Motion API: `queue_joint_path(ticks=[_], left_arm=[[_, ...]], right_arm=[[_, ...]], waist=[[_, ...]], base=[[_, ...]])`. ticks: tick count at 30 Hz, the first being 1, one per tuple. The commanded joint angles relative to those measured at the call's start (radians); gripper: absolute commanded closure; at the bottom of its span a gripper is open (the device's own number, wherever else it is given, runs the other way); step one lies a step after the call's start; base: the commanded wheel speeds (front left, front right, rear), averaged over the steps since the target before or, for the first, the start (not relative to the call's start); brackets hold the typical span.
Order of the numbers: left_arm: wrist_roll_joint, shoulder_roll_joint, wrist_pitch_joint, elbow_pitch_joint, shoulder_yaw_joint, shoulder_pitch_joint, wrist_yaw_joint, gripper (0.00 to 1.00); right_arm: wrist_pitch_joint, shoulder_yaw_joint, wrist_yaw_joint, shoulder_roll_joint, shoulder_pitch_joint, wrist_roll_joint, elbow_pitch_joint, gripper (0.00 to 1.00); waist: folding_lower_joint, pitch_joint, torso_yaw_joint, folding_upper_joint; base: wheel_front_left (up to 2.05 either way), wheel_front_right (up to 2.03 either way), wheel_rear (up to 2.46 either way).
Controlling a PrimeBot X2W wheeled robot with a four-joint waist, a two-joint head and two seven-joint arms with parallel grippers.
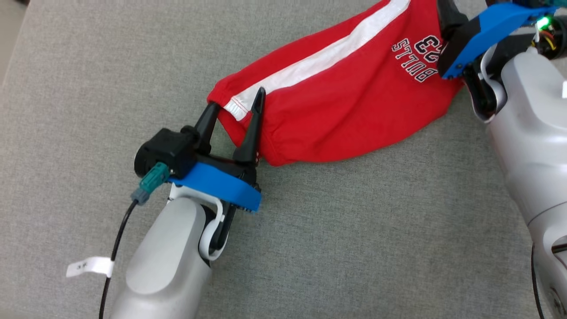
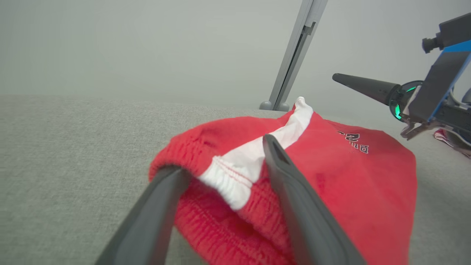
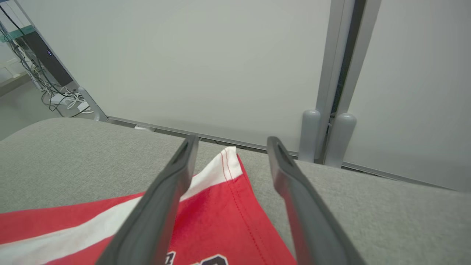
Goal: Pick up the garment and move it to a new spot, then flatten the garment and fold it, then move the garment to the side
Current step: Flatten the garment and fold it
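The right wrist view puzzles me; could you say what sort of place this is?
Probably a lab or office test bay: pale partition panels on posts, tangled cables on the floor, and a grey fabric-covered worktop holding the red garment.

Garment point(image 1: 345, 110): soft cloth w/ ribbed waistband point(image 2: 220, 228); table cover point(image 1: 354, 243): rough matt fabric; L gripper fingers point(image 2: 298, 206): smooth plastic

Looks like a lab: pale partition panels point(image 3: 206, 66), tangled floor cables point(image 3: 59, 94), a grey fabric-covered worktop point(image 1: 354, 243).
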Motion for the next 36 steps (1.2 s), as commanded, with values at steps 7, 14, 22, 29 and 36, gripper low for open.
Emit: queue_joint_path(ticks=[7,14,22,29,36], left_arm=[[0.046,-0.001,-0.004,-0.045,0.029,0.123,-0.001,0.0],[0.073,0.016,-0.004,-0.106,0.122,0.197,0.005,0.0],[0.109,0.012,-0.004,-0.197,0.25,0.24,0.033,0.0],[0.13,-0.002,-0.004,-0.254,0.304,0.268,0.04,0.0],[0.122,-0.008,-0.004,-0.264,0.306,0.27,0.038,0.0]], right_arm=[[-0.039,0.068,0.0,-0.061,0.102,0.059,0.018,0.0],[-0.045,0.103,0.0,-0.105,0.168,0.103,0.042,0.0],[-0.03,0.138,0.0,-0.117,0.192,0.134,0.077,0.0],[0.012,0.156,0.0,-0.121,0.187,0.14,0.118,0.0],[0.053,0.17,0.0,-0.108,0.189,0.154,0.134,0.92]], waist=[[-0.0001,-0.072,-0.017,0.0],[-0.0001,-0.098,-0.004,0.0],[-0.0001,-0.102,0.011,0.0],[-0.0001,-0.099,0.025,0.0],[-0.0001,-0.087,0.037,0.0]], base=[[0.0,0.0,0.0],[0.0,0.0,0.0],[0.0,0.0,0.0],[0.0,0.0,0.0],[0.0,0.0,0.0]])
